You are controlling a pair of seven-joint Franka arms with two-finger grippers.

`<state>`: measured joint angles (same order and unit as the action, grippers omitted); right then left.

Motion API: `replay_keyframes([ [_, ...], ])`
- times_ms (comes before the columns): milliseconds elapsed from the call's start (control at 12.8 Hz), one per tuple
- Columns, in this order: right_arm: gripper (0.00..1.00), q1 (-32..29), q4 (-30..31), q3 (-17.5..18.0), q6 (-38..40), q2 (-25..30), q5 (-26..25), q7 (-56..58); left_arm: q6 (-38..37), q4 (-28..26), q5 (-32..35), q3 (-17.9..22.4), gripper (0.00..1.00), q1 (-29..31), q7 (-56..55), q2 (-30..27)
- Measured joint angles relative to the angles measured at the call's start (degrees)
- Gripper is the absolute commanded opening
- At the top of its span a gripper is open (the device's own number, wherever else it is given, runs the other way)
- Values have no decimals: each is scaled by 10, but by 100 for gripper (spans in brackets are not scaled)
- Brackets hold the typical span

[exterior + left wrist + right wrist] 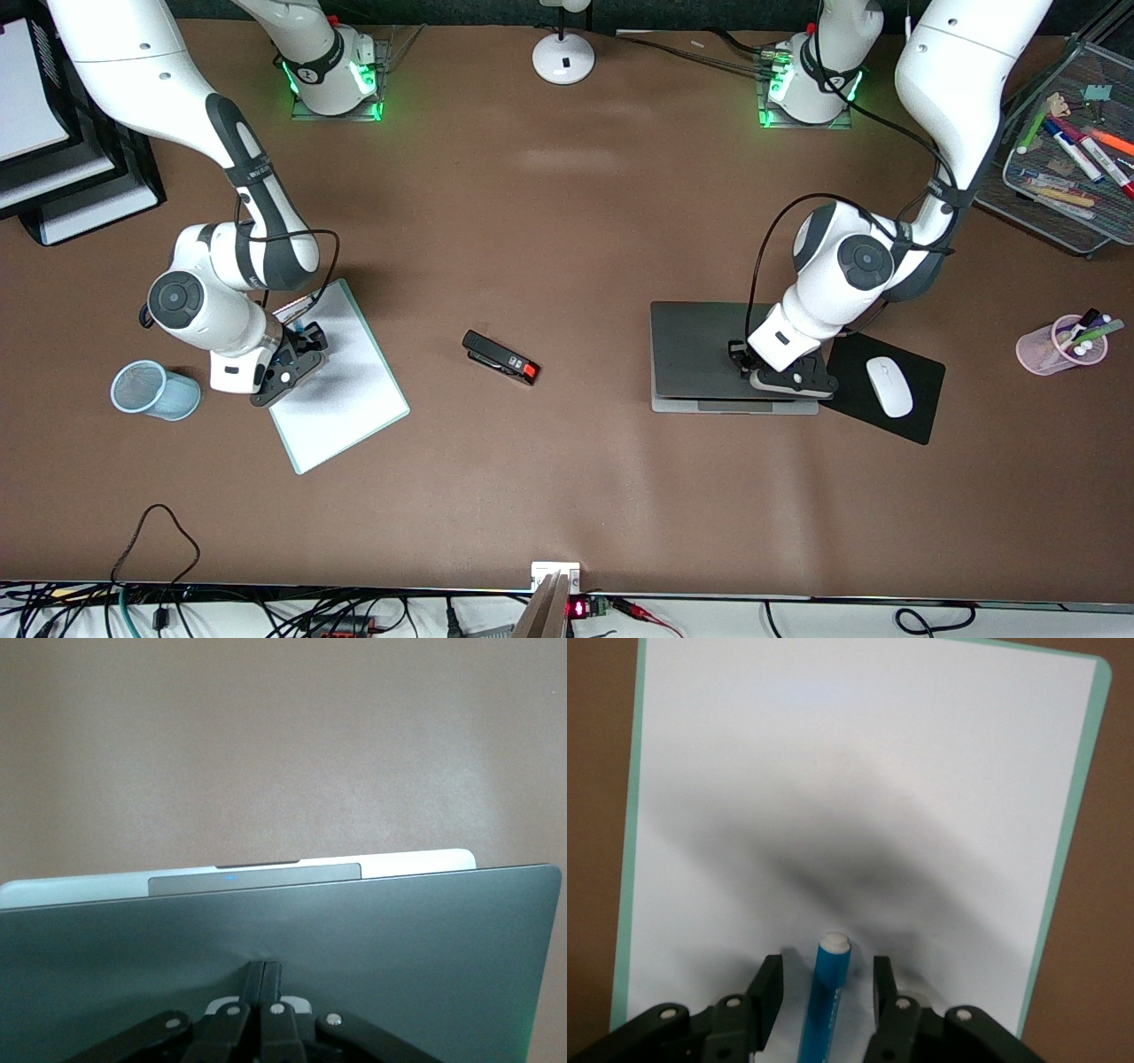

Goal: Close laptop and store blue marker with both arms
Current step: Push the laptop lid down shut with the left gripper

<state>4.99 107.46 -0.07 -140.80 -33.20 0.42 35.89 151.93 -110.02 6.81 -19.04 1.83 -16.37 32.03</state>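
The left tool point(263, 992), fingers shut together, presses on the nearly closed laptop point(709, 350) lid. The right tool point(827, 979) straddles the blue marker point(825, 997) on the whiteboard point(341, 390), fingers apart.

Stapler point(501, 357) between whiteboard point(341, 390) and laptop point(700, 354)

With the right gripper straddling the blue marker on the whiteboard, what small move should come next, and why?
Probably finish closing the right gripper on the short bright-blue marker with a white tip. The marker lies between its open fingers on the white board with a green rim, with a gap still showing on each side. The left gripper, shut, presses the silver-grey laptop lid down.
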Motion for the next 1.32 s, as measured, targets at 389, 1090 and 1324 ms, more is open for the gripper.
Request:
replay_keyframes([
  [389,44,0,-1,0,-1,-4,0,0,23,22,25,7,0,-1,1,52],
  [1090,36,0,-4,0,-3,-10,0,0,24,36,43,7,0,-2,1,69],
  [1324,34,-1,-5,0,-3,-14,0,0,-7,61,44,9,0,1,1,59],
])
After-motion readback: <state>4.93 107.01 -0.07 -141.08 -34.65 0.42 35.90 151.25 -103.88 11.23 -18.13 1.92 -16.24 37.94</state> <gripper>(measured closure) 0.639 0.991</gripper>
